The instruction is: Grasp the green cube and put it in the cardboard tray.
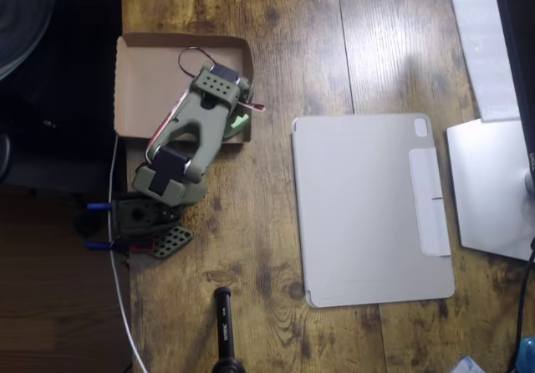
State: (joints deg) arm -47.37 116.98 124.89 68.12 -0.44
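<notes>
The cardboard tray (146, 80) lies at the upper left of the wooden table in the overhead view, near the table's left edge. My olive-green arm reaches from its base over the tray's lower right part. A small light-green patch, the green cube (242, 122), peeks out from under the wrist, just inside the tray's lower right corner. My gripper (235, 114) points down there, and the wrist block above hides most of it. Its fingers are covered, so whether they hold the cube cannot be made out.
A flat grey tablet cover (372, 210) lies to the right of centre. A silver stand and a screen edge (493, 189) occupy the far right. A black rod (223, 323) pokes in at the bottom. A white cable (117, 273) runs along the table's left edge.
</notes>
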